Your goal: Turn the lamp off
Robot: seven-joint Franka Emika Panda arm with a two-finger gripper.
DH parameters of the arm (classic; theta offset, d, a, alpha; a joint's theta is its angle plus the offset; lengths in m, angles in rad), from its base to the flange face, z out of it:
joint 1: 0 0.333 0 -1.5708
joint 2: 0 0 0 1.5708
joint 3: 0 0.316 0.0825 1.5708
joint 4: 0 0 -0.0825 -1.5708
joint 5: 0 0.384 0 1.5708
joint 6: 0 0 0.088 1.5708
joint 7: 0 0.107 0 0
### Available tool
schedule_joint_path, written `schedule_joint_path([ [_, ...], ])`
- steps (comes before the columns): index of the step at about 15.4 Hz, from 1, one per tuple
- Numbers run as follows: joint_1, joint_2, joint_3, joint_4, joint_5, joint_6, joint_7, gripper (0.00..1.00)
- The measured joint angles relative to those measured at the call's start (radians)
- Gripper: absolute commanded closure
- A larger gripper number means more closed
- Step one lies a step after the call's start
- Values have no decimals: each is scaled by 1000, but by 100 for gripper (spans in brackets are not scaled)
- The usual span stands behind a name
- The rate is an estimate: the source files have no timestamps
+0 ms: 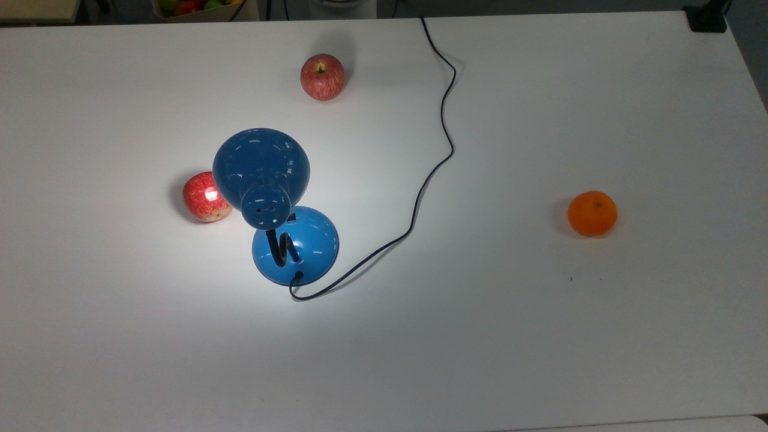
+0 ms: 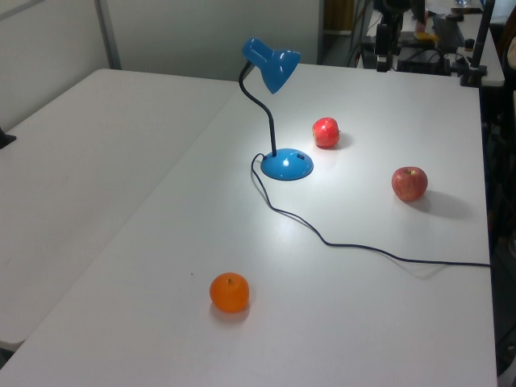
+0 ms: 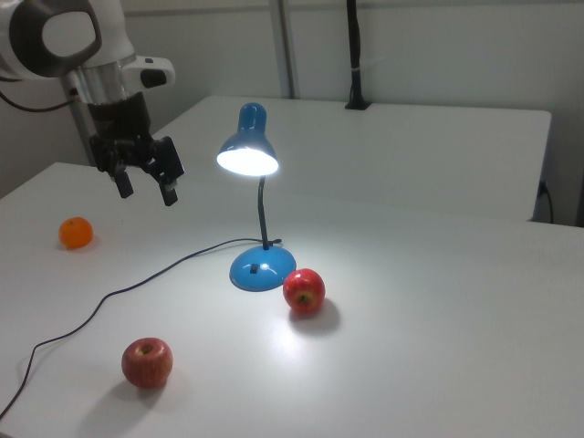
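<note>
Lamp (image 1: 282, 210) stands lit mid-table in the top view, one apple (image 1: 206, 196) touching its shade's outline, an orange (image 1: 592, 213) well apart. Left view: cord (image 2: 355, 246) trails toward the table (image 2: 121, 161) edge. Right view: gripper (image 3: 146, 187) hangs open, empty, above the table, left of the shade.

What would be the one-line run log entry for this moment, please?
lamp: lit, switch untouched | gripper: open, raised, apart from lamp | table: two apples, one orange
</note>
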State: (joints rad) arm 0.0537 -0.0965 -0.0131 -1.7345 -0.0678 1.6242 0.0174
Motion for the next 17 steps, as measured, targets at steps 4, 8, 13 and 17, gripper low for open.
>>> schedule_joint_path([
  [4,0,0,-1,1,0,0,0,0],
  [8,0,0,-1,1,0,0,0,30],
  [13,0,0,-1,1,0,0,0,98],
  [17,0,0,-1,1,0,0,-11,100],
])
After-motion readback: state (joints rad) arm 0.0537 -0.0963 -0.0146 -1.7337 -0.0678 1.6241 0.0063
